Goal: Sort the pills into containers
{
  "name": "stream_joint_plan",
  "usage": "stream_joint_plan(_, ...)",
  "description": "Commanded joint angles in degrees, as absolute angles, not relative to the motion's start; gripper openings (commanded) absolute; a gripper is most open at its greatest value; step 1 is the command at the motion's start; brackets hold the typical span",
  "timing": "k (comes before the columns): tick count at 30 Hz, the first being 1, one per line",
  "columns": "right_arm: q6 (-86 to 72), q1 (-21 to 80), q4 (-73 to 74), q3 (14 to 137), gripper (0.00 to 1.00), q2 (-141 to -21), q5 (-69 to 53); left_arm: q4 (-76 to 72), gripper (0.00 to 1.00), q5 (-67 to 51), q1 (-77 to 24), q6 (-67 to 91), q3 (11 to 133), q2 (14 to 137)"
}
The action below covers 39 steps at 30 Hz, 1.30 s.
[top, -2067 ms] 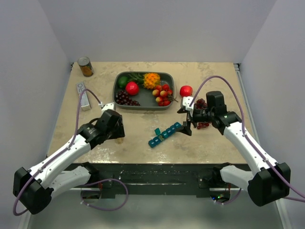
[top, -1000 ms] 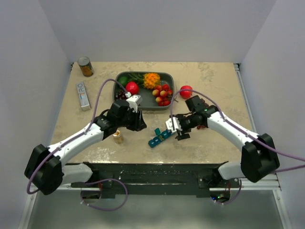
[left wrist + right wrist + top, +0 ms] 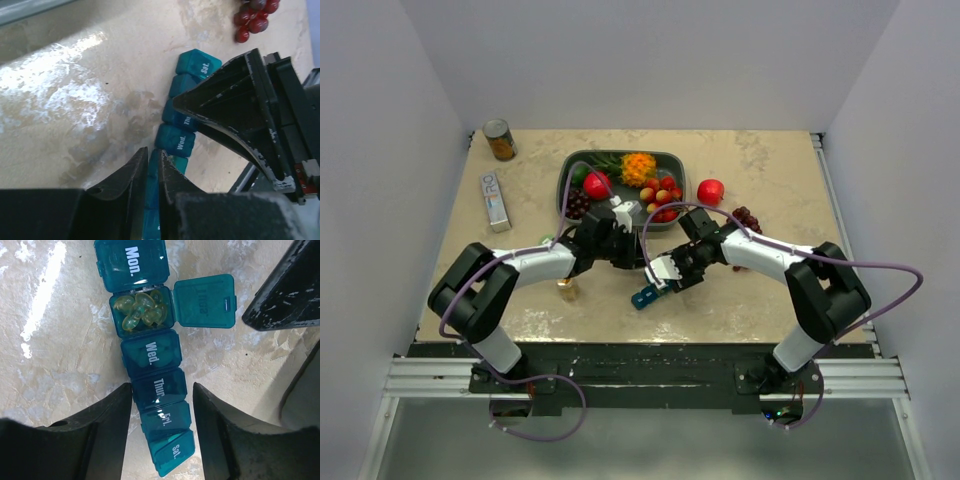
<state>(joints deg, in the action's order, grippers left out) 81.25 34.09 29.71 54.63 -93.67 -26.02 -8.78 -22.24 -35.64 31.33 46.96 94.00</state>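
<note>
right gripper [image 3: 162,388] is held open, its two dark fingers set astride the pill organiser [image 3: 152,356] at the "thur." and "fri." cells. one finger is seen against the strip's edge, the other just beside it. left gripper [image 3: 151,153] is drawn nearly together, with only a thin slit left between the fingers; whether anything is pinched there cannot be told.

from the right wrist, the strip is seen lying flat on the table [image 3: 775,290]. the lid [image 3: 203,300] next to "mon." is swung open sideways, and yellow pills [image 3: 140,313] are heaped in that cell. the other lids in view are shut. none of this is made out from above, where only a short teal end is shown below the two grippers. from the left wrist, the right gripper's finger is seen across the strip's middle, and red grapes [image 3: 256,14] are caught at the top edge.

from above, the strip is placed close to the table's near edge, about midway along it. the grey fruit tray [image 3: 676,160] is set just beyond both wrists, and a small bottle [image 3: 567,290] is stood beside the left forearm. bare tabletop is left to the strip's right.
</note>
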Motion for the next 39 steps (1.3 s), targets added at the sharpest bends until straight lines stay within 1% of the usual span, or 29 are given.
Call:
stream_joint_plan(1,82.18,34.28,28.21,54.58,0.53,-93.87,-25.49,-16.69,0.17,-26.72,-35.33,34.10,45.35,94.13)
stream_joint_plan(6,82.18,34.37,28.39,54.58,0.50,-94.83,-25.31,-17.31,0.16,-28.12,-35.33,34.45,44.74,94.74)
stream_joint_plan(11,82.27,34.54,28.56,54.32,0.52,-95.36,-25.22,-17.14,0.15,-27.95,-35.33,34.28,44.39,94.31)
stream_joint_plan(14,82.27,34.54,28.48,54.32,0.51,-95.54,-25.31,-16.79,0.15,-27.34,-35.33,34.28,44.38,93.78)
stream_joint_plan(16,82.18,34.63,28.74,54.32,0.49,-95.62,-25.40,-15.82,0.15,-25.41,-35.42,34.37,44.30,93.08)
stream_joint_plan(20,82.09,34.63,28.92,54.23,0.46,-95.63,-25.49,-16.08,0.19,-19.52,-34.98,35.42,42.72,89.31)
stream_joint_plan(26,82.09,34.63,28.92,54.32,0.42,-95.80,-25.58,-16.17,0.20,-15.91,-34.37,36.21,41.66,86.49)
stream_joint_plan(35,82.00,34.72,29.00,54.23,0.38,-95.98,-25.66,-11.07,0.18,-13.71,-34.28,33.66,44.47,92.02)
stream_joint_plan(39,82.09,34.72,29.09,54.23,0.36,-96.15,-25.75,-12.30,0.16,-16.17,-34.28,33.22,44.82,93.86)
